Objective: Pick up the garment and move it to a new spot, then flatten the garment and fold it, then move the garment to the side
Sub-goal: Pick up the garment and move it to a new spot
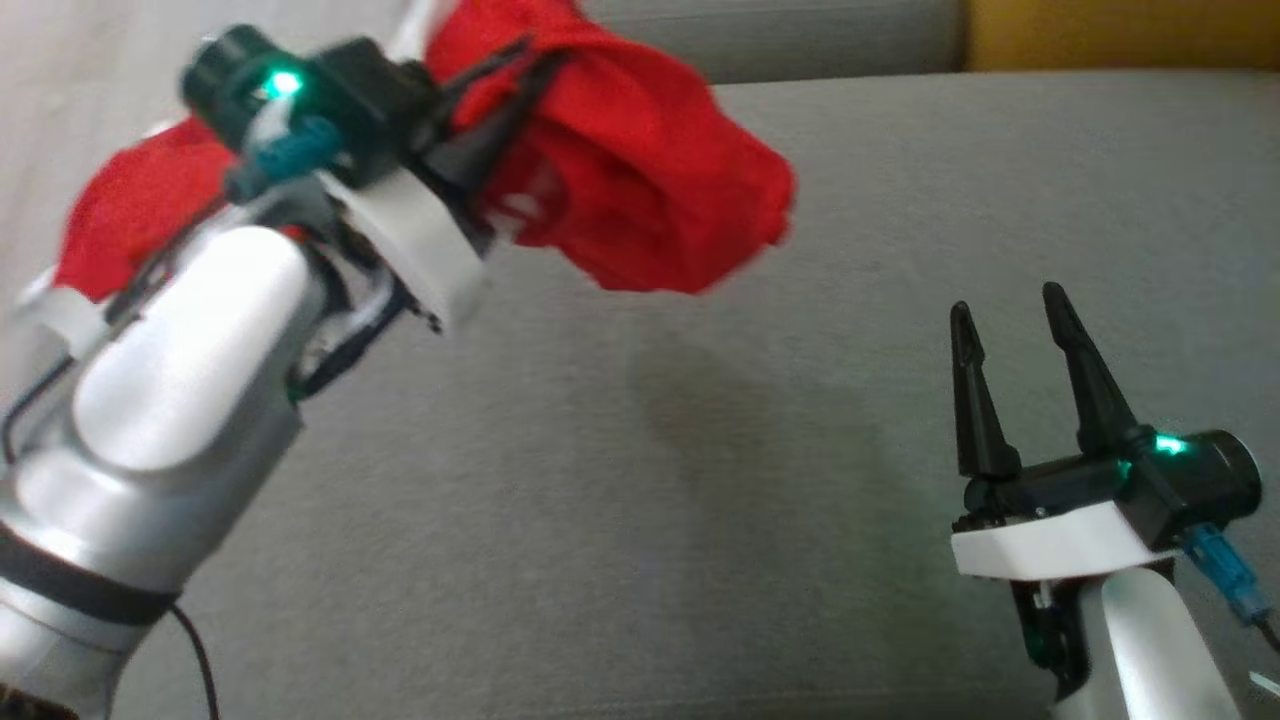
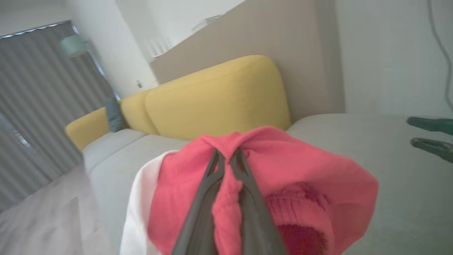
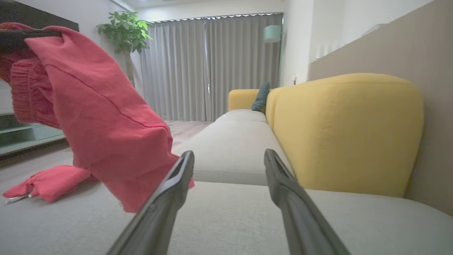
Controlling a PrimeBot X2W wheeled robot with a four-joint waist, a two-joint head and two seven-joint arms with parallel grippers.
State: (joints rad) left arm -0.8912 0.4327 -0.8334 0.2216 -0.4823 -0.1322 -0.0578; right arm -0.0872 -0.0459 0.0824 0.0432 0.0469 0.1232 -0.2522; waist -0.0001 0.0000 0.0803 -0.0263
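Left fingers (image 2: pixel 203 202) clamp red garment (image 2: pixel 300 166) over grey seat (image 1: pixel 700 500); yellow backrest (image 3: pixel 347 131), curtains (image 3: pixel 198 67).

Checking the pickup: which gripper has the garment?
The left gripper, shut on the red garment; the right gripper stands open and empty.

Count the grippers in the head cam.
2. The left gripper is at upper left, shut on the red garment, which it holds above the grey sofa seat. The right gripper is at lower right, open, holding nothing.

red garment (image 1: pixel 640 170), grey seat (image 1: pixel 700 450), yellow backrest (image 3: pixel 347 131)
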